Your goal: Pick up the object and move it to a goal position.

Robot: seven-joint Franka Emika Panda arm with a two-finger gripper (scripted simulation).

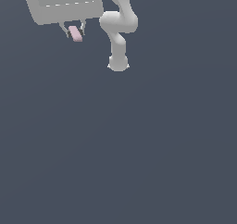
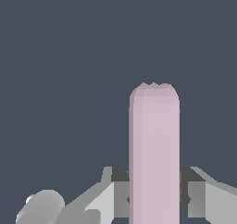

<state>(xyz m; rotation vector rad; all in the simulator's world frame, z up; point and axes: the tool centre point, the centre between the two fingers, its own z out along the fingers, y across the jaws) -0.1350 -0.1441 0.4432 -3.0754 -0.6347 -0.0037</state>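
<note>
Arm pose: you see the white arm [image 1: 119, 26] folded at 12 o'clock in the exterior view, its hand at 11 o'clock
Gripper [image 1: 74, 33]: fingers [image 2: 196, 197] pinched on the object, one on each side
Object [image 1: 76, 34]: held off the ground between the fingers, tilted
Shapes: object [image 2: 154, 153] a smooth pale pink bar with a rounded end; links matte, rounded
Ground [image 1: 139, 149]: flat slate blue

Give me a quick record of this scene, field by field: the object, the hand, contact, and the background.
object: pale pink bar, rounded end
hand: white hand, at the upper left of the exterior view
contact: fingers closed on the bar from both sides
bar position: sticks out past the fingertips, tilted in the exterior view
background: plain dark grey; no goal marker visible
</note>
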